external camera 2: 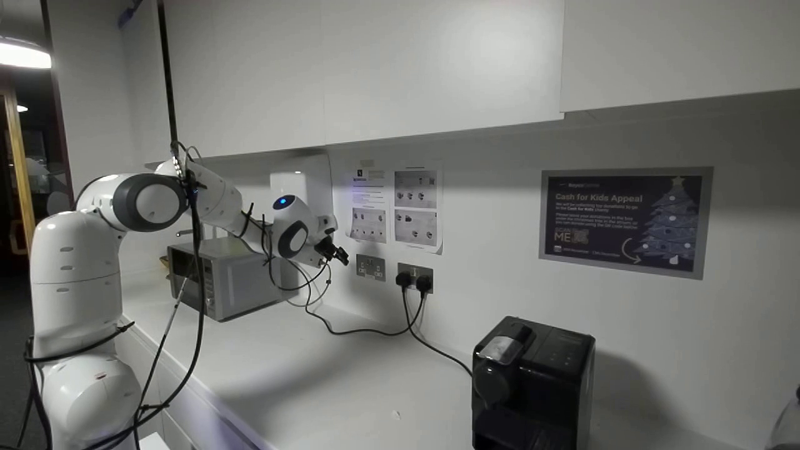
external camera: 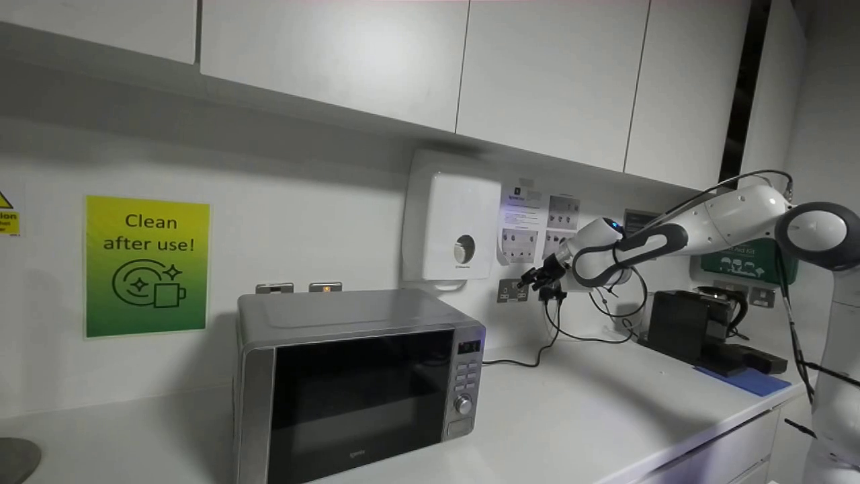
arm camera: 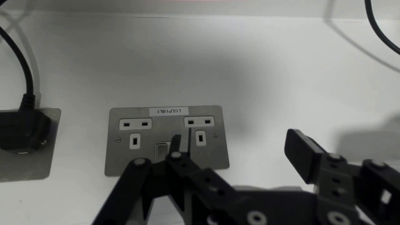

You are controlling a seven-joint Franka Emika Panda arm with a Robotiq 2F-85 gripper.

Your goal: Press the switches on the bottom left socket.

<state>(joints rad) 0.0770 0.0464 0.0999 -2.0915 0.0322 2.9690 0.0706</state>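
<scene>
The bottom left socket [external camera: 505, 292] is a grey metal double plate on the wall with white pin inserts and no plugs. It also shows in an exterior view [external camera 2: 370, 267] and in the wrist view [arm camera: 125, 159], where its label stands upside down. One metal rocker of the switches [arm camera: 161, 152] shows in the wrist view, partly covered by a finger; the other is hidden. My black gripper [arm camera: 240, 145] is open and empty, one finger in front of the plate, the other off to its side. In both exterior views the gripper [external camera: 531, 277] [external camera 2: 340, 255] is near the socket; contact cannot be told.
A like metal socket [external camera 2: 405, 267] with black plugs is beside it; its plate shows in the wrist view [arm camera: 34, 165]. Black cables [external camera 2: 362, 331] run over the counter [external camera: 571, 403]. A microwave [external camera: 363, 309], white dispenser [external camera: 440, 215] and coffee machine [external camera 2: 562, 356] stand around.
</scene>
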